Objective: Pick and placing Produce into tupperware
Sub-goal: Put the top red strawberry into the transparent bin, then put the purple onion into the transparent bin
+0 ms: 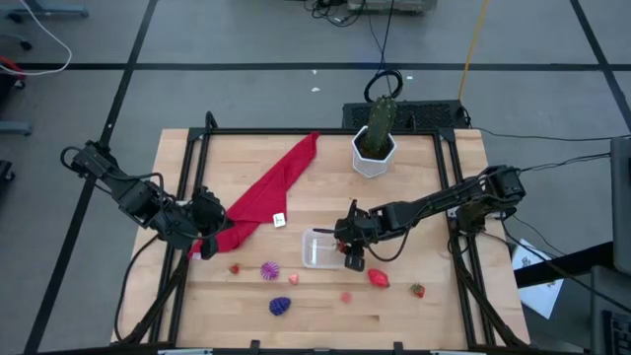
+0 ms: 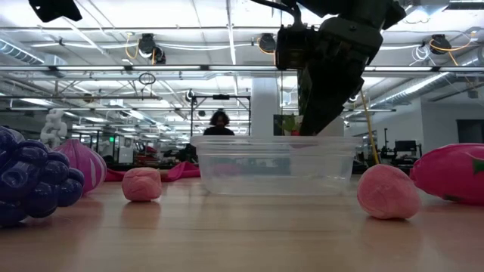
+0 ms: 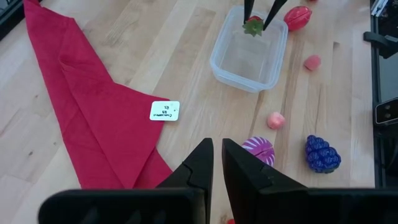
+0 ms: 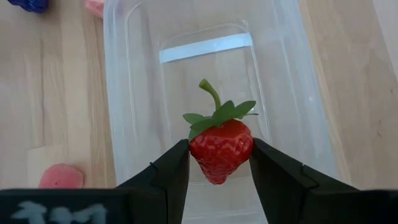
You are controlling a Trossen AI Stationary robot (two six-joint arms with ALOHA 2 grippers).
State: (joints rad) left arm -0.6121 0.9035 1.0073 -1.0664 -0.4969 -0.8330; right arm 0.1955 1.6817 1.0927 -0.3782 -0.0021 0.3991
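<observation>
Wood of the table [image 1: 414,197] carries everything, inside a black frame. Largest upon it is the long red cloth [image 1: 268,191], lying aslant from the far middle toward the left arm, a small white tag [image 1: 279,220] beside it. At the far edge stands a white hexagonal pot [image 1: 374,155] with a green cactus.

Near the table's middle sits the tupperware [image 1: 321,248], clear and with nothing lying inside. The right gripper [image 4: 219,163] hangs over it, jaws closed part way on a red strawberry [image 4: 221,146] with green leaves, held above the container's floor.

The left gripper [image 3: 217,163] waits at the table's left side over the cloth's near end, jaws shut with nothing between them.

Loose produce lies toward the near edge: a purple grape bunch [image 1: 280,306], a pink-and-purple striped piece [image 1: 269,270], a larger red piece [image 1: 379,279] just right of the tupperware, two small pink lumps [image 1: 292,278] [image 1: 346,295], and small red pieces at left [image 1: 235,267] and right [image 1: 418,290].
</observation>
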